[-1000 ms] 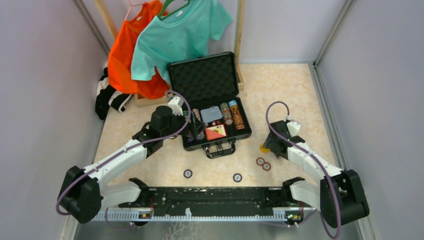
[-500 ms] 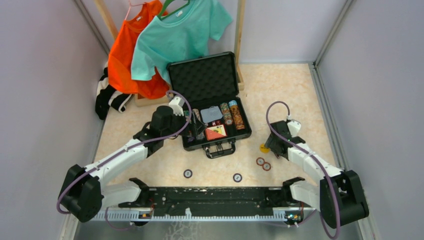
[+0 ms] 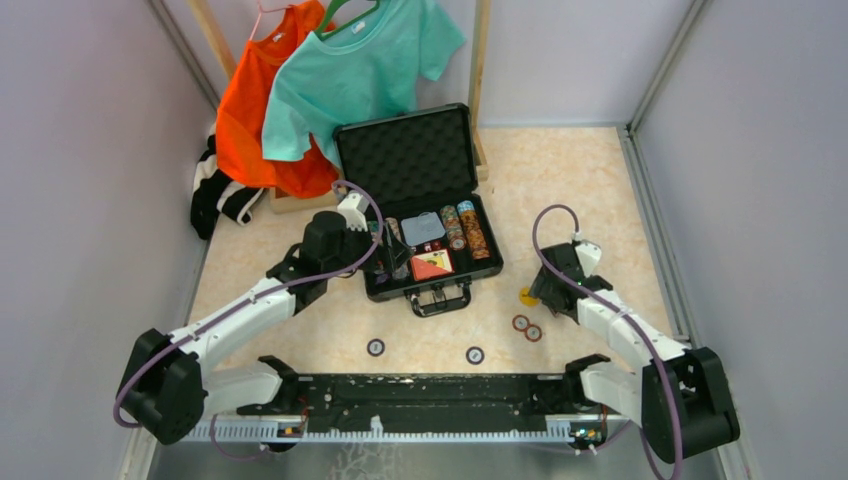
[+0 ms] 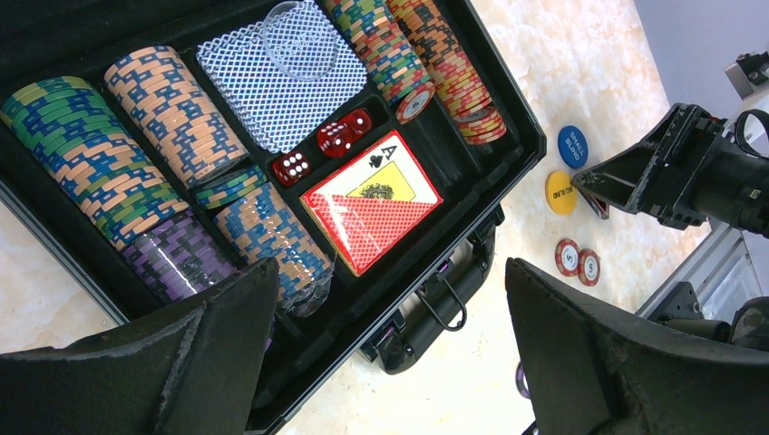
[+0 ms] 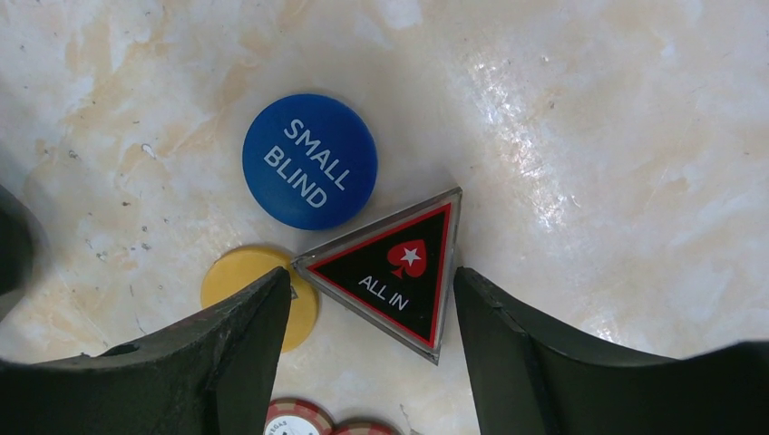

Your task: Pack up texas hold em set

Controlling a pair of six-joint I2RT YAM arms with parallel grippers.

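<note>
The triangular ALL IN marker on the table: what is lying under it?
The ALL IN marker overlaps the yellow button, covering its right edge. The blue SMALL BLIND button lies beside it, uncovered. Anything else underneath is hidden.

Behind the workspace you see a turquoise cotton T-shirt on a hanger, overlapping an orange T-shirt to its left, both hung from a pale wooden rack. A black-and-white striped garment lies crumpled beneath them on your beige marbled desk.
</note>
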